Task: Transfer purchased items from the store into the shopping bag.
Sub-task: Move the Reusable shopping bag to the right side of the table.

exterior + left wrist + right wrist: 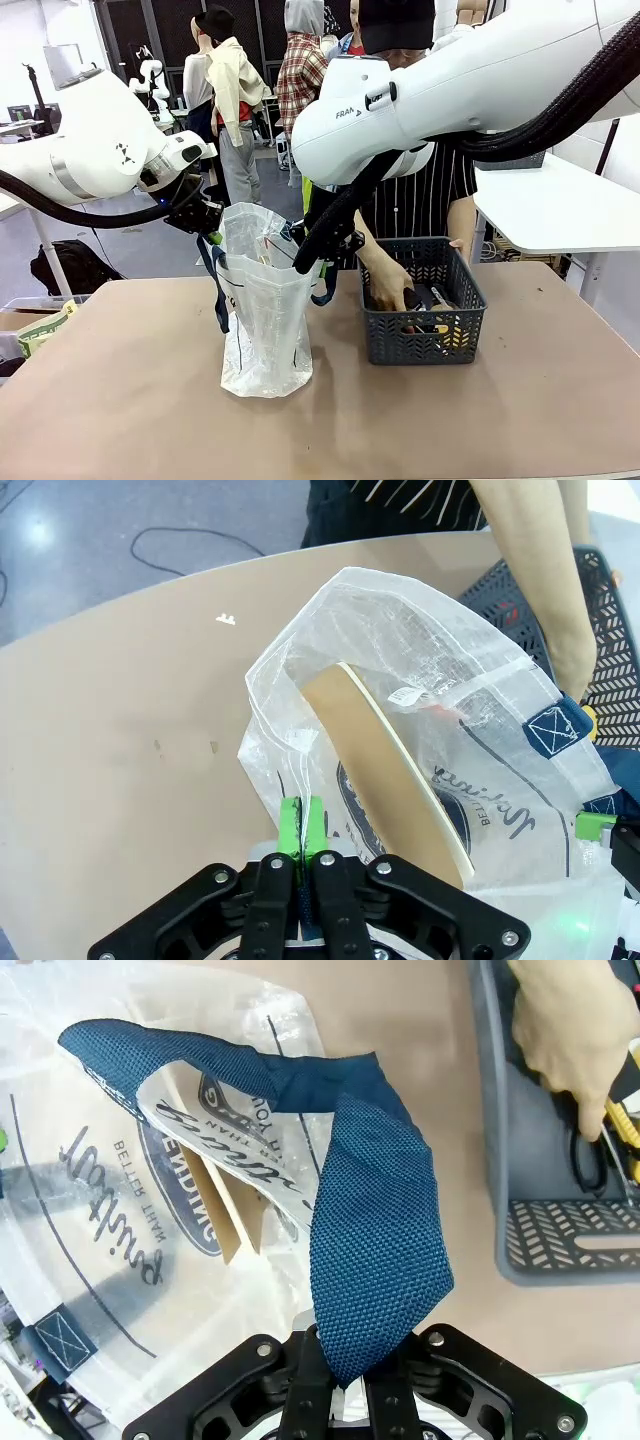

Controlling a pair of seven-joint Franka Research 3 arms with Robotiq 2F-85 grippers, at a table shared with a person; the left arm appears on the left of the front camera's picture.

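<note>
hand [388, 287] covers basket [420, 347] items [438, 327], bag [265, 330] contents hazy

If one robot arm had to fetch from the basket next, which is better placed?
Probably right: the right gripper, shut on the strap, hangs beside the basket; the left gripper pinches the shopping bag at its opposite rim.

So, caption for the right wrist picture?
Right gripper pinches the blue handle of the bag while a hand reaches into the basket.
</note>
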